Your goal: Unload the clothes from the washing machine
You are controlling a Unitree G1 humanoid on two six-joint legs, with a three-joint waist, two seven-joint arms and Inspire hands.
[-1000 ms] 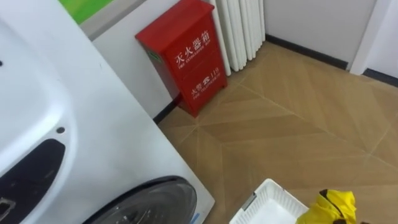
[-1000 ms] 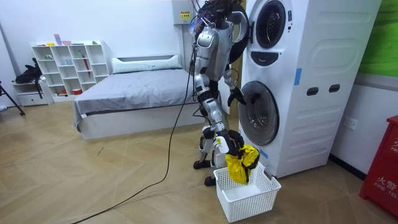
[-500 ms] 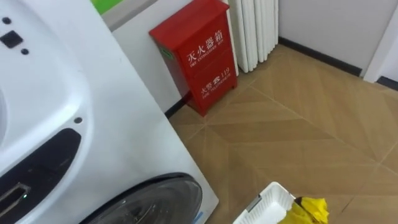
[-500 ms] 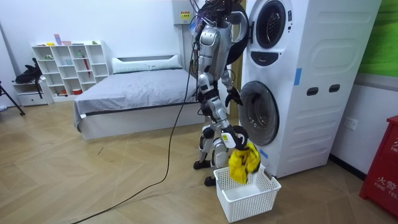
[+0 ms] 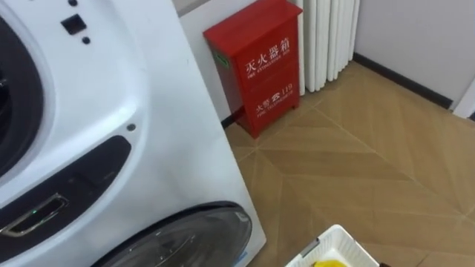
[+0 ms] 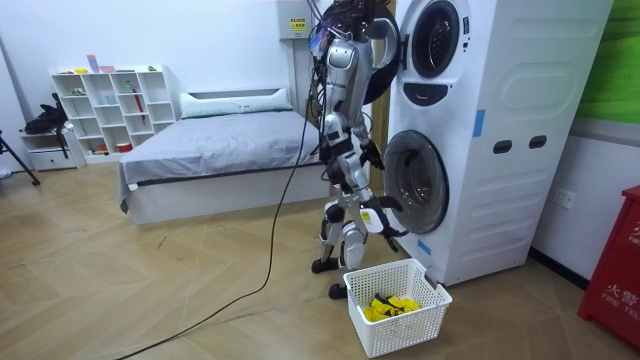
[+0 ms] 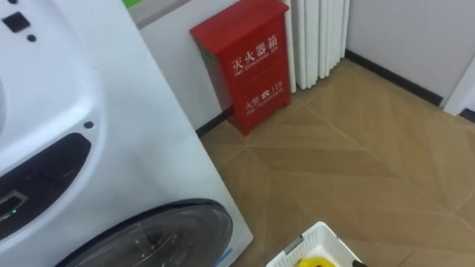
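Clothes: one yellow garment [image 5: 325, 263] shows at the bottom edge of the left eye view, inside the corner of a white basket [image 5: 341, 236] beside the washing machine [image 5: 148, 111].

Room view: the garment lies crumpled in the basket on the floor. My right robot hand [image 6: 386, 226] hangs above it, loosely open and empty. My left robot hand [image 6: 372, 156] is near the lower door [image 6: 412, 182]; it is open and empty.

Right eye view: the same basket corner, with a red cabinet [image 7: 241, 63] beyond.

Risk, as I judge it: on a reach toward the drum an arm may strike the door, or a step may knock the basket aside.
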